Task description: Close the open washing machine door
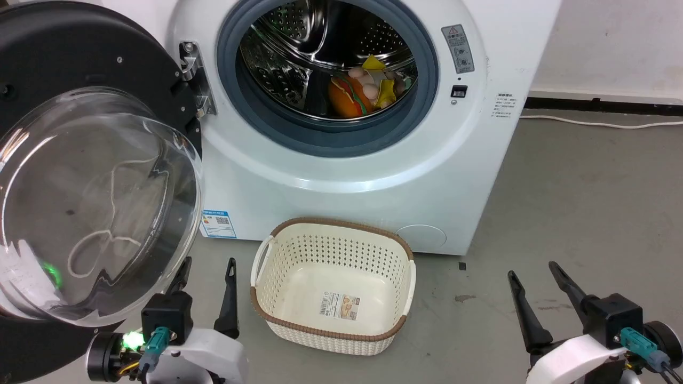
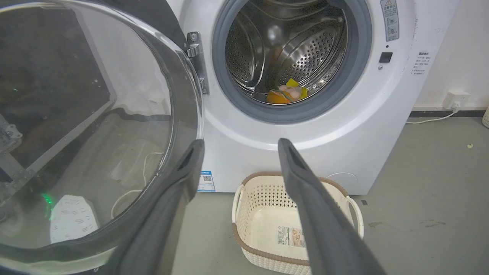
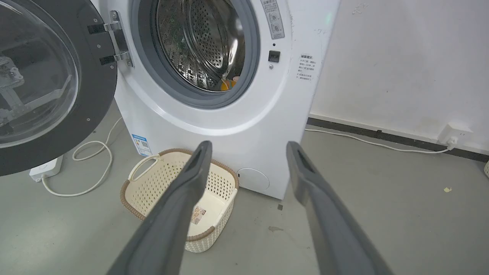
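You have a grey concrete floor [image 1: 587,202] running back to a white wall [image 3: 401,57] with a black skirting strip [image 3: 382,134] at its foot. A white cable [image 3: 363,140] lies along it to a wall socket [image 3: 454,133], and a white power strip [image 3: 46,168] lies on the floor.

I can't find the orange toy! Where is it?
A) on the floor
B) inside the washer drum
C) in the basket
B: the orange toy lies in the drum, seen past the open door.
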You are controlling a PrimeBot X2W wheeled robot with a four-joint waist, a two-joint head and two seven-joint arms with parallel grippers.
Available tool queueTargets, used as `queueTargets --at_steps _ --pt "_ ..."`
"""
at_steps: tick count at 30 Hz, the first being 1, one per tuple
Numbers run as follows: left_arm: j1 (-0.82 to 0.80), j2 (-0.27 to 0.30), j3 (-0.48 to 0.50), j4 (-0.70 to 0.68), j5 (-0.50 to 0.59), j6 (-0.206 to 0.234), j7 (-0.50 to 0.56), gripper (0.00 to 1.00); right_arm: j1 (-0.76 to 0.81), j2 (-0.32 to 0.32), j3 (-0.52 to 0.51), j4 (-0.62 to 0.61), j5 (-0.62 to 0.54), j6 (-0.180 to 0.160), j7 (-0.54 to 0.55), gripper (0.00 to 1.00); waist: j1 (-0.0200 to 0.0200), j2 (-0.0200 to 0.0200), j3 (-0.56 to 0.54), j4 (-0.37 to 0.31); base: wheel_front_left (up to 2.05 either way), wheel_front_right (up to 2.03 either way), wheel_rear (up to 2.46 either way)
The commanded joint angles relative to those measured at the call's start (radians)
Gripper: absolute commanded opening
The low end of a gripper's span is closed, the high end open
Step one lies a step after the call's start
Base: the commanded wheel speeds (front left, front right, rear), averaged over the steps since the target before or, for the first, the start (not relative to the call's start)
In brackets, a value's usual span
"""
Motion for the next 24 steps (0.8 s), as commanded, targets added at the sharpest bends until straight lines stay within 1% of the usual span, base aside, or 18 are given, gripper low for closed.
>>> queueTargets --at_steps 1,11,24 --pt "-0.002 0.0 -0.003 -0.002 -0.002 0.004 -0.009 1.0 0.004 0.0 -0.004 0.0 0.014 0.0 -0.01 1.0 0.0 0.0 0.0 0.001 0.0 0.0 0.0" --pt "-0.004 0.0 -0.017 -0.005 -0.004 0.006 -0.029 1.0 0.011 0.001 0.004 -0.016 0.028 0.0 -0.031 1.0 0.0 0.0 0.001 0.034 0.0 0.0 0.0" --pt "0.003 0.004 -0.031 -0.01 -0.004 0.009 -0.057 1.0 0.026 0.001 0.013 -0.015 0.049 0.0 -0.058 1.0 0.0 0.0 -0.008 0.133 0.0 0.0 0.0"
